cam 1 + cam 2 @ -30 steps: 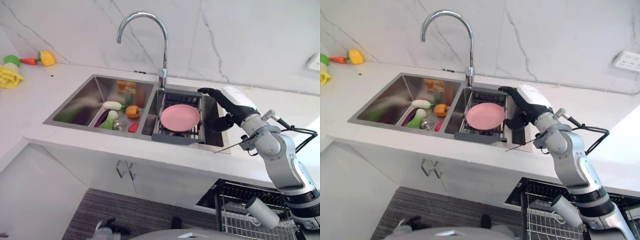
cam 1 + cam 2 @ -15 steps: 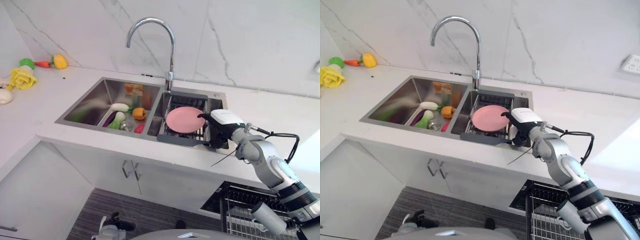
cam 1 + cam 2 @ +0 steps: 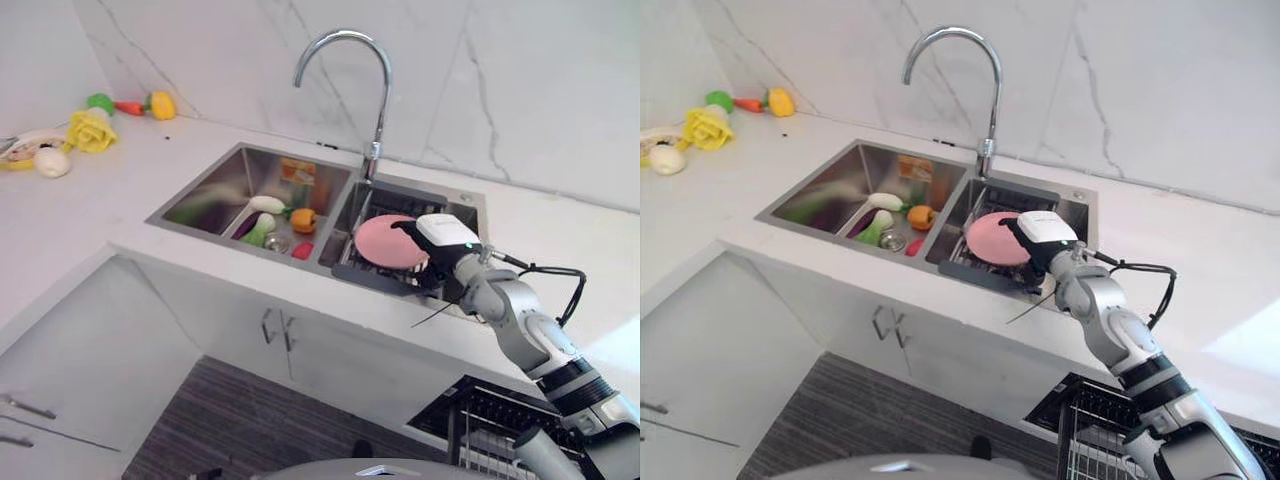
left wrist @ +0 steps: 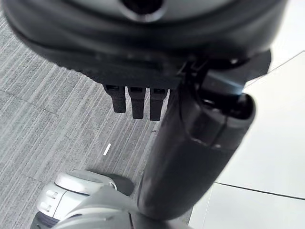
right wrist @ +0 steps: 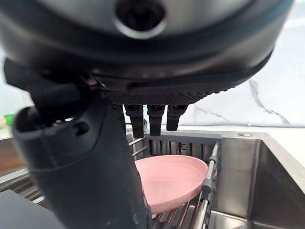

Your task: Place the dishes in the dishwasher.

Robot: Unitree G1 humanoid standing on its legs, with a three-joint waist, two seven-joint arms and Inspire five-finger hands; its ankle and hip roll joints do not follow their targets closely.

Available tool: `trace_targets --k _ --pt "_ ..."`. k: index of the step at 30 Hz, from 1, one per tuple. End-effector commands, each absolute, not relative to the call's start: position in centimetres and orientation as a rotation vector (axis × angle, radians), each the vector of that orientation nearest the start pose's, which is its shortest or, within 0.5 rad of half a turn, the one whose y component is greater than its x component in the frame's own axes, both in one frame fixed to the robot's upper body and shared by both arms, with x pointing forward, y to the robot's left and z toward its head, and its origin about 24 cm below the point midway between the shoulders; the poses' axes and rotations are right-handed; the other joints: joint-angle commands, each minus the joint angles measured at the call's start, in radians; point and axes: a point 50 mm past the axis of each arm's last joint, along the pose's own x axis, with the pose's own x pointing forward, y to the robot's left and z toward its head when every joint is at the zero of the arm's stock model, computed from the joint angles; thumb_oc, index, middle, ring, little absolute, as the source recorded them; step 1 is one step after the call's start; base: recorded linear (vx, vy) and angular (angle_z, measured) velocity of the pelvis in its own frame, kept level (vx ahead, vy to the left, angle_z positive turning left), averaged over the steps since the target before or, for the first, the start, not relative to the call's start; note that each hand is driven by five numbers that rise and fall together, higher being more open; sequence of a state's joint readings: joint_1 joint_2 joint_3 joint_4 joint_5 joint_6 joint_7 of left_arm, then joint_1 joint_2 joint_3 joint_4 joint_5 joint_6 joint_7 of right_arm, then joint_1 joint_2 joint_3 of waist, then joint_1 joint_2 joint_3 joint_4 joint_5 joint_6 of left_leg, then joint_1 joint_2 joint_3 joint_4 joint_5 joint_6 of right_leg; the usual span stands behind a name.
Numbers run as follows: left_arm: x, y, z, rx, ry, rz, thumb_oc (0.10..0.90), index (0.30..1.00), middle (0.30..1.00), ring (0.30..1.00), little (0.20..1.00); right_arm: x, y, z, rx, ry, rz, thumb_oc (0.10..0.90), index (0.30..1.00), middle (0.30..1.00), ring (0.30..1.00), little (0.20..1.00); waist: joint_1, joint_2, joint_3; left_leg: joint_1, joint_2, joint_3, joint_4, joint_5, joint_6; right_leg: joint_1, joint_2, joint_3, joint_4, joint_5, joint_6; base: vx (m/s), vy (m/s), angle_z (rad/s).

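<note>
Right wrist view: pink plate (image 5: 169, 183) tilted

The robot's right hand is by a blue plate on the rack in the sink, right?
Not quite: the plate is pink, not blue. The rest holds: the right hand is right beside it, and the plate lies on the dark rack in the right basin of the sink. The left eye view shows this, and the right wrist view shows the pink plate up close.

A white marble wall (image 3: 520, 90) stands at 12 o'clock; white cabinets (image 3: 250, 350) are below the counter (image 3: 70, 210), grey striped floor (image 3: 250, 430) at 6 o'clock.
</note>
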State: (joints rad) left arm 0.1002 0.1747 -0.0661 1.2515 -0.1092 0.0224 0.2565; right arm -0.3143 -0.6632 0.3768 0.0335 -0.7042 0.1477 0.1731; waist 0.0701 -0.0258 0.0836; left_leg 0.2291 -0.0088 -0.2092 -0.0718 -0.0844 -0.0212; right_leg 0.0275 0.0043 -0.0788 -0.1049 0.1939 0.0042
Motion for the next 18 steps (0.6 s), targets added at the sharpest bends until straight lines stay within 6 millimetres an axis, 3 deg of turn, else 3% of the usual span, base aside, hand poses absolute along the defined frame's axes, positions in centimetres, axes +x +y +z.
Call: trace_targets --k 1,8,9,13,18 --pt "5.3 23.2 -16.8 0.33 1.308 0.306 0.8 0.9 0.9 0.9 0.9 31.9 -17.6 16.6 -1.463 -0.305 0.128 0.8 0.9 0.9 0.9 0.9 0.01 -0.025 -0.034 -0.099 0.023 -0.015 -0.015 0.1 -0.078 0.134 -0.061 -0.001 0.018 -0.189 0.092 0.0 0.0 0.0" --pt "5.5 23.0 -16.8 0.329 1.313 0.307 0.8 0.9 0.9 0.9 0.9 32.1 -17.5 15.3 -1.494 -0.242 0.185 0.8 0.9 0.9 0.9 0.9 0.01 -0.027 -0.035 -0.1 0.021 -0.016 -0.015 0.093 -0.078 0.139 -0.064 -0.009 0.018 -0.195 0.093 0.0 0.0 0.0" --pt "5.7 23.0 -16.8 0.326 1.308 0.31 0.8 0.9 0.9 0.9 0.9 32.1 -17.8 14.1 -1.539 -0.187 0.23 0.8 0.9 0.9 0.9 0.9 0.011 -0.025 -0.036 -0.103 0.019 -0.02 -0.015 0.099 -0.079 0.138 -0.066 -0.016 0.018 -0.194 0.093 0.0 0.0 0.0" --pt "5.8 22.8 -16.9 0.324 1.311 0.306 0.8 0.9 0.9 0.9 0.9 32.2 -17.9 12.6 -1.593 -0.147 0.27 0.8 0.9 0.9 0.9 0.9 0.012 -0.023 -0.038 -0.105 0.019 -0.024 -0.015 0.1 -0.082 0.14 -0.069 -0.025 0.018 -0.198 0.094 0.01 -0.002 0.04" --pt "6.1 22.5 -16.9 0.319 1.287 0.311 0.8 0.9 0.9 0.9 0.9 33.4 -18.3 11.0 -1.614 -0.119 0.2 0.8 0.9 0.9 0.9 0.9 0.022 -0.018 -0.038 -0.11 0.019 -0.03 -0.015 0.101 -0.084 0.142 -0.076 -0.042 0.018 -0.199 0.097 0.0 0.004 0.1"
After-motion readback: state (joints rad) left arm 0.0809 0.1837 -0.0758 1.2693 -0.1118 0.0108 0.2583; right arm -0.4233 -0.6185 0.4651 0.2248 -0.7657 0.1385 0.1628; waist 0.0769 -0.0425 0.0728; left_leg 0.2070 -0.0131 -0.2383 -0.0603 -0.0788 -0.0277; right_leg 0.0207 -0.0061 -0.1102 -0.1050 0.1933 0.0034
